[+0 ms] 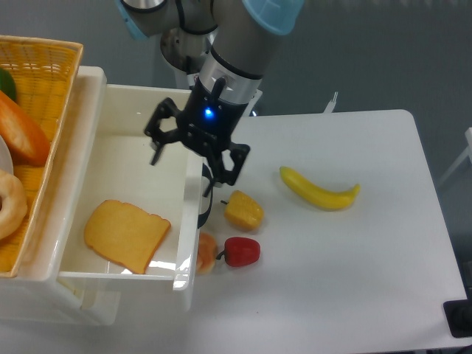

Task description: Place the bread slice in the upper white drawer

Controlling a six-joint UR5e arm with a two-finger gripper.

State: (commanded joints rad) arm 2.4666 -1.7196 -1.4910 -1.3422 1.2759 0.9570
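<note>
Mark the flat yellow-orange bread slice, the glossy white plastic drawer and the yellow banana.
Flat yellow-orange bread slice [127, 235]: fixed camera, middle of its face.
Glossy white plastic drawer [193, 221]: fixed camera, its right wall.
Curved yellow banana [317, 189]: fixed camera, middle of its body.

One fixed camera looks steeply down from above at fairly close range on the tabletop [354, 280], arm entering from 12 o'clock.

Yellow-orange bread slice [127, 235], glossy white drawer [125, 114], black gripper [193, 156], yellow banana [318, 189], red pepper [241, 251]
</note>
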